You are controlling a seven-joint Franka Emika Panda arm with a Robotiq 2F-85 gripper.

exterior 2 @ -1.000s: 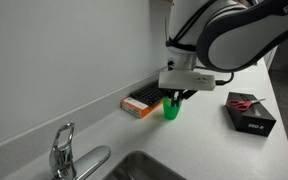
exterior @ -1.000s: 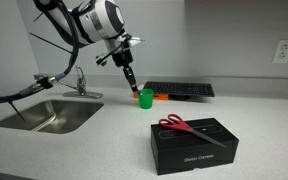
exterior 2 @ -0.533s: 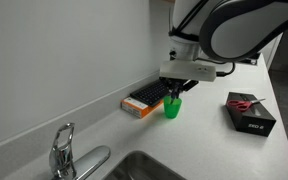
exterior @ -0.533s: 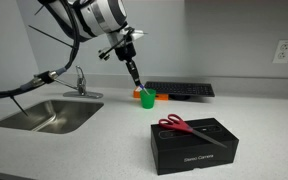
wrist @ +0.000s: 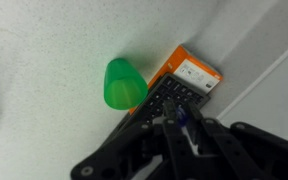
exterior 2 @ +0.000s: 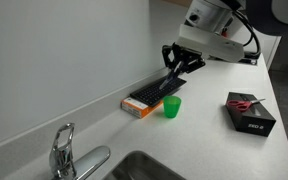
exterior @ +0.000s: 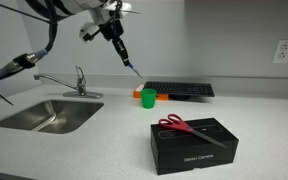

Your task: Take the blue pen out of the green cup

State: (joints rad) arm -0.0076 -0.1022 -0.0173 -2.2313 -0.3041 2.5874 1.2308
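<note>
The green cup (exterior: 149, 97) stands upright on the counter beside an orange object; it also shows in the other exterior view (exterior 2: 171, 107) and in the wrist view (wrist: 124, 83). My gripper (exterior: 119, 47) is high above the cup and to its left, shut on the blue pen (exterior: 128, 63), which hangs slanted down from the fingers, clear of the cup. In the wrist view the pen (wrist: 181, 117) shows as a small blue tip between the shut fingers (wrist: 181, 128). The gripper also shows in an exterior view (exterior 2: 177, 65).
A black keyboard and an orange box lie against the wall behind the cup. A black box (exterior: 194, 145) with red-handled scissors (exterior: 182, 126) on top sits nearer the front. A sink (exterior: 46, 114) and faucet (exterior: 79, 80) are to one side.
My gripper has risen from the cup's mouth and moved up and away, lifting the blue pen fully out of the green cup. The cup has stayed in place.
</note>
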